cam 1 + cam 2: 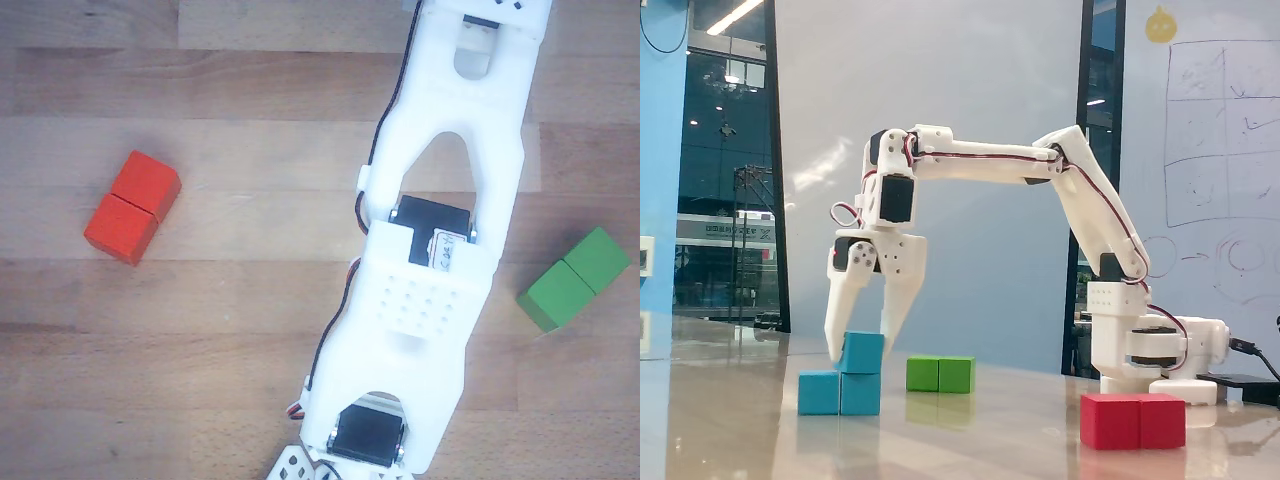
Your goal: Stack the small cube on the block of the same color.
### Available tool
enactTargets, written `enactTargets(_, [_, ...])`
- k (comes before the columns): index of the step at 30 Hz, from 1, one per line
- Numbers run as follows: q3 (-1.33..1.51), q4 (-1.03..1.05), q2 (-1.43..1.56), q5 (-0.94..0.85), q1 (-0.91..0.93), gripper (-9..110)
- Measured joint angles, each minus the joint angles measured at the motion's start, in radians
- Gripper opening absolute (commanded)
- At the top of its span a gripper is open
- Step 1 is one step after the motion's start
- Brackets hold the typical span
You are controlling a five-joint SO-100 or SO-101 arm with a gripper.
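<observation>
Small cube (pixel 864 352) went unseen in the other view, which looked straight down on the white arm (pixel 430 300): the arm's links covered the middle of the wooden table (pixel 200 330), the gripper end ran off the bottom edge, and neither blue piece showed. A red double block (pixel 132 207) lay well off to the arm's left in that view and a green double block (pixel 574 279) well off to its right, both slanted across the board grain. In the fixed view the cube sat on the right-hand half of the blue block (pixel 839 393), directly under the gripper (pixel 857 345), whose fingers straddled it and were closed against its sides, so the jaws still held it. The step in hand looked like the release and retreat; done well, that would mean lifting straight up with the fingers opened wide, so neither tip dragged the cube sideways off its perch, and swinging away only once clear of its top. The cube rested at a slight tilt, its faces not squared with the block beneath. The block lay flat on the table with its long axis running left to right across the fixed view, seam at the middle, its left half bare beyond the gripper's left finger.
</observation>
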Motion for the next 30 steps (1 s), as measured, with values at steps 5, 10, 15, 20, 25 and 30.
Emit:
enactTargets(5, [-0.051, 0.0, -0.031, 0.0, 0.0, 9])
enactTargets(10, [-0.052, 0.0, -0.032, 0.0, 0.0, 9])
enactTargets(15, [-0.052, 0.0, -0.032, 0.0, 0.005, 9])
enactTargets(20, [-0.052, 0.0, -0.032, 0.002, 0.035, 9])
enactTargets(25, [-0.052, 0.003, -0.032, 0.0, 0.04, 9])
enactTargets(30, [-0.051, 0.005, -0.032, 0.0, 0.04, 10])
